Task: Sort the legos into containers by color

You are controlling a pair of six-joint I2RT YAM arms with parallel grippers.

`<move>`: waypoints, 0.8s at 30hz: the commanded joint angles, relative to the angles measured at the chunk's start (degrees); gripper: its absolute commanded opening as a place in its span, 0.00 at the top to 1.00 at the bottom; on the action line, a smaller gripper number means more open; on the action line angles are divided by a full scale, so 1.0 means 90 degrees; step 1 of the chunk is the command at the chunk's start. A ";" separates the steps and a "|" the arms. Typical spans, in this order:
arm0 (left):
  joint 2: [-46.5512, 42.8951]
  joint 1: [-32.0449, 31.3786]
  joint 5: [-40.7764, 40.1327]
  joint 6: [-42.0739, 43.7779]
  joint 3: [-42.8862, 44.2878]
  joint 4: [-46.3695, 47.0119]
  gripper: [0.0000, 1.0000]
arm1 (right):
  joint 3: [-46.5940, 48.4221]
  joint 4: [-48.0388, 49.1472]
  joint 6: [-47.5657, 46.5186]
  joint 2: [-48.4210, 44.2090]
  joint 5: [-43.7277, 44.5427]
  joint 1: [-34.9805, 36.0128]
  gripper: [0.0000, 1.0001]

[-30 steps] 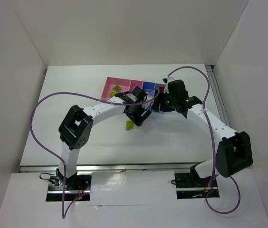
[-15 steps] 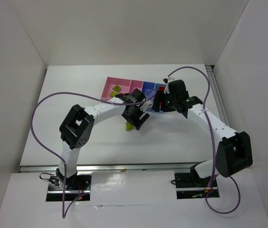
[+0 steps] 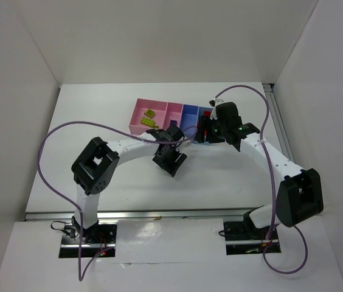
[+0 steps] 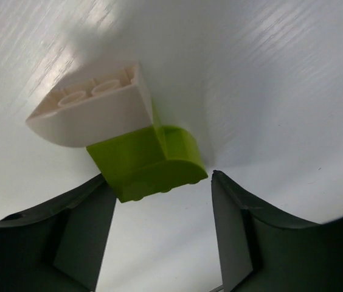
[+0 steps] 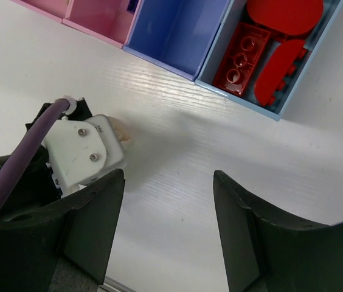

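Two legos lie joined on the white table in the left wrist view: a whitish curved brick (image 4: 92,112) and a yellow-green one (image 4: 147,159). My left gripper (image 4: 161,177) stands open over them. The green brick sits by the left finger, with a gap to the right finger. From above, my left gripper (image 3: 170,162) hides both bricks. My right gripper (image 5: 168,176) is open and empty over bare table, just in front of the containers (image 3: 136,117). Red legos (image 5: 244,52) fill one light blue bin. Yellow-green legos (image 3: 150,114) lie in the wide pink bin.
The neighbouring light blue bin (image 5: 177,30) looks empty in the right wrist view, with pink bins (image 5: 95,15) beyond it. The left arm's white wrist and purple cable (image 5: 77,149) sit close beside my right gripper's left finger. White walls enclose the table.
My left gripper has come down and toward the near edge over the yellow-green lego, which now is covered from above. Its jaws have narrowed a little. The right arm has not moved.
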 commanded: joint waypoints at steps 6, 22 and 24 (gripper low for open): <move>-0.0311 -0.0036 -0.0524 -0.0387 0.0030 0.0369 0.23 | 0.0018 0.0138 -0.0067 -0.0022 -0.0084 -0.0028 0.33; 0.0099 -0.0036 -0.0611 -0.0856 0.0431 0.0506 0.26 | -0.0041 0.0138 -0.0067 -0.0101 -0.0026 -0.0028 0.33; 0.0099 -0.0036 -0.0611 -0.0915 0.0432 0.0506 0.28 | -0.0041 0.0138 -0.0067 -0.0101 -0.0026 -0.0028 0.33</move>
